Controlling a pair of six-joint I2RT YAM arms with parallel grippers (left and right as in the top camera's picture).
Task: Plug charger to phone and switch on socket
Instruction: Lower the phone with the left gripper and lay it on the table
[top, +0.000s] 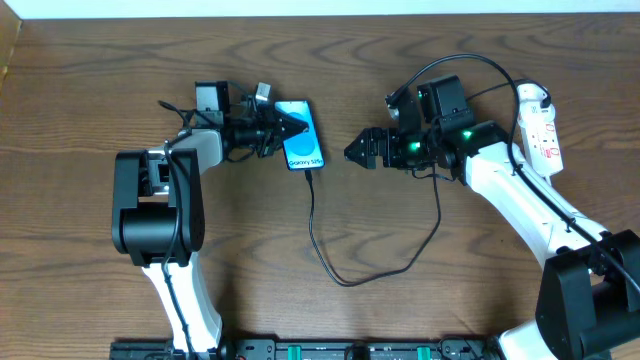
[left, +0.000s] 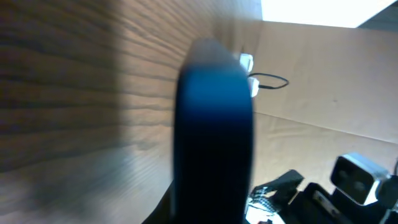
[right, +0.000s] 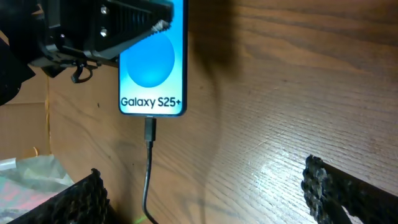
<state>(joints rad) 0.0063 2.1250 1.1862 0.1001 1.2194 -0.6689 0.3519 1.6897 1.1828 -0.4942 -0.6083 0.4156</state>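
The phone (top: 304, 138) is held up above the wooden table (top: 90, 80), a little left of the middle, with its blue screen up and the words "Galaxy S25+" near its lower edge. The charger (right: 149, 155) is plugged in: its small black connector sits in the port at the bottom edge of the phone. From there the thin black cable runs toward the near side of the table, makes a wide loop to the right and goes up again under the right arm, where I lose it. Its other end is not visible.

The left gripper (top: 290, 125) is at the upper left part of the phone and covers the top of the screen in the right wrist view. It touches the phone, and its jaws are closed on it. The left wrist view is blurred and shows a big blue shape in front of the table.

The right gripper (top: 352, 152) is just right of the phone, near it but apart from it, and points at it. Its jaws are wide open, with the two fingers (right: 339, 190) far from each other and nothing between them.

The socket (top: 541, 125) lies at the far right of the table, well apart from the phone, behind the right arm.
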